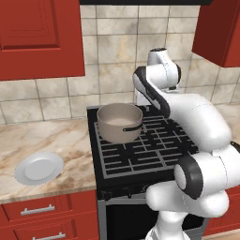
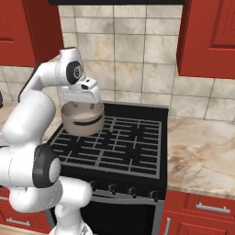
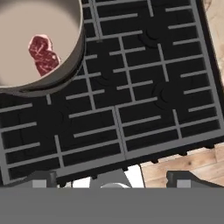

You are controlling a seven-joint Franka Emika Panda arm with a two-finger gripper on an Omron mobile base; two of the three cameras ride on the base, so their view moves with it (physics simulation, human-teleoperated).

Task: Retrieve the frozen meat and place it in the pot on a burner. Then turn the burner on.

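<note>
The pot (image 1: 119, 123) stands on the back left burner of the black stove (image 1: 140, 154). The frozen meat (image 3: 43, 54), a dark-red marbled slab, lies flat on the pot's pale floor (image 3: 17, 26). My gripper (image 2: 83, 105) hangs just above the pot (image 2: 82, 121), toward its right side. It is open, with nothing between its fingers. In the hand view its fingertips (image 3: 41, 179) stand wide apart over the stove's front edge. Free burners (image 3: 168, 94) show under the black grates to the right of the pot.
A round white plate (image 1: 39, 168) lies on the marble counter left of the stove. A row of dark knobs (image 2: 121, 188) runs along the stove front. Red cabinets (image 2: 206, 36) hang above on both sides. More counter (image 2: 202, 151) lies right of the stove.
</note>
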